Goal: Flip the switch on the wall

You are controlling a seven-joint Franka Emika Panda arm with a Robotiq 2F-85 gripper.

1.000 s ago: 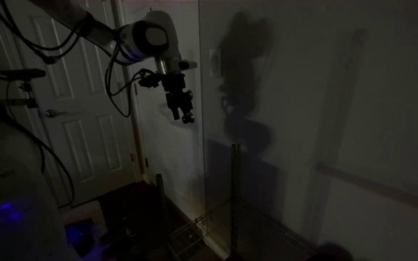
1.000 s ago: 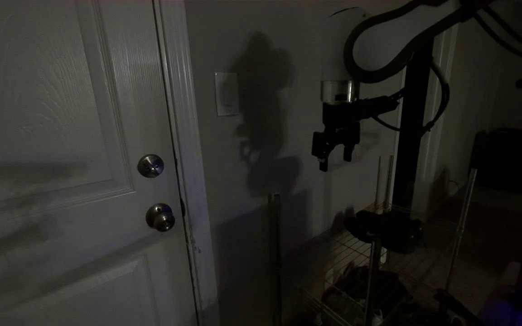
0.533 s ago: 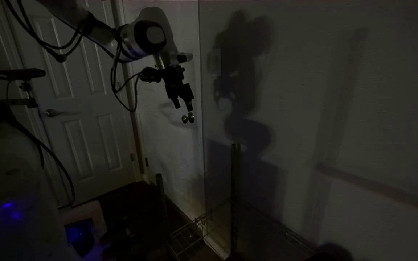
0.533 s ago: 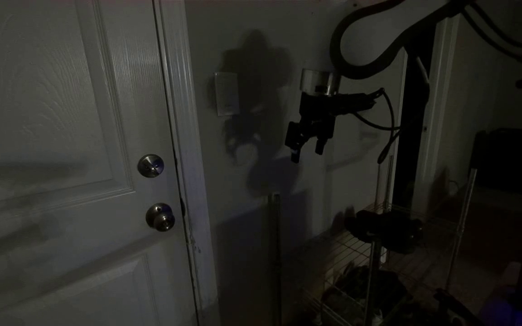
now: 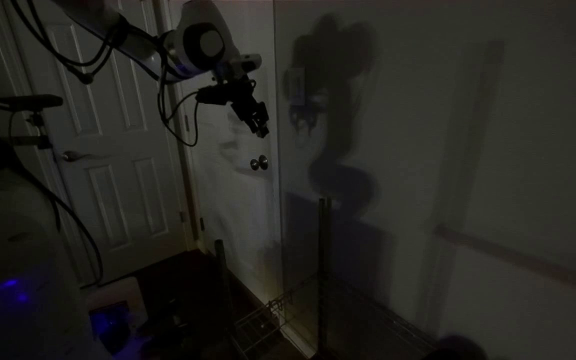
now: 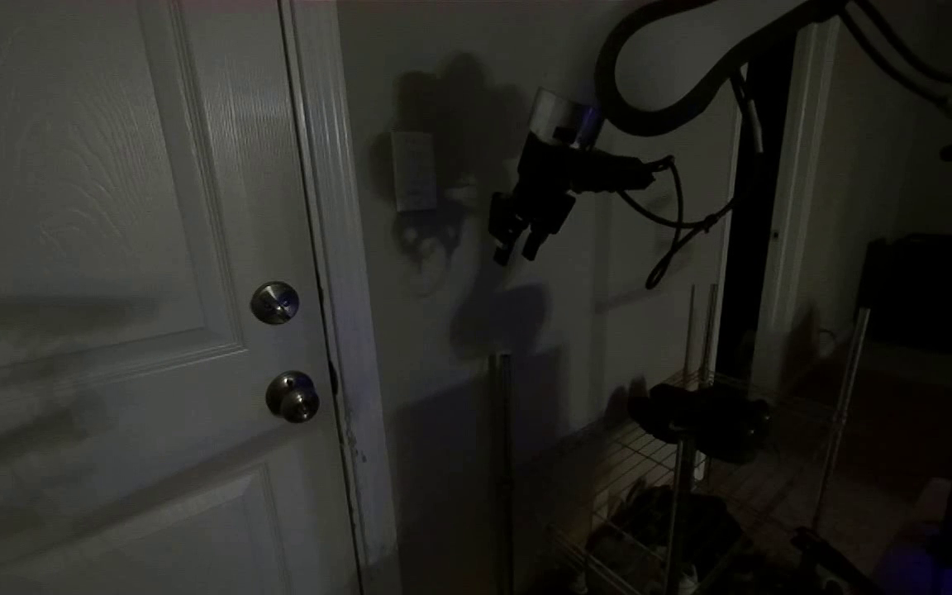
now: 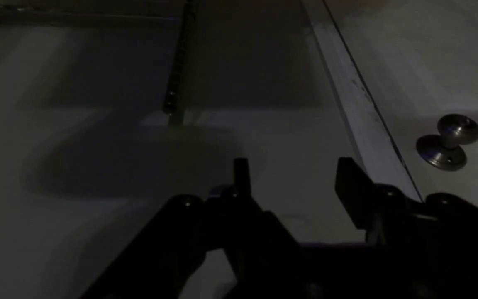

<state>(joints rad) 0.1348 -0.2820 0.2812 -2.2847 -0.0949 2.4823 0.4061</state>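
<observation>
The switch is a small white plate on the wall, in shadow in both exterior views (image 5: 296, 86) (image 6: 414, 171). It does not show in the wrist view. The wall (image 5: 408, 165) is plain, smooth and dim; it also fills the middle of the wrist view (image 7: 293, 141). My gripper (image 6: 516, 256) hangs tilted, fingers pointing down, right of and lower than the switch plate in that exterior view, apart from it. In an exterior view the gripper (image 5: 262, 133) is left of and below the plate. In the wrist view the gripper (image 7: 293, 166) is open with nothing between its fingers.
The panelled door has a round knob (image 6: 292, 397) and a lock (image 6: 275, 302) beside the switch; the knob also shows in the wrist view (image 7: 448, 143). A wire rack (image 5: 263, 325) with upright posts (image 7: 176, 70) stands below the arm. The room is dark.
My gripper has risen and moved closer to the switch plate, and has tilted from nearly straight down to a slant. Its shadow has shifted onto and below the plate.
</observation>
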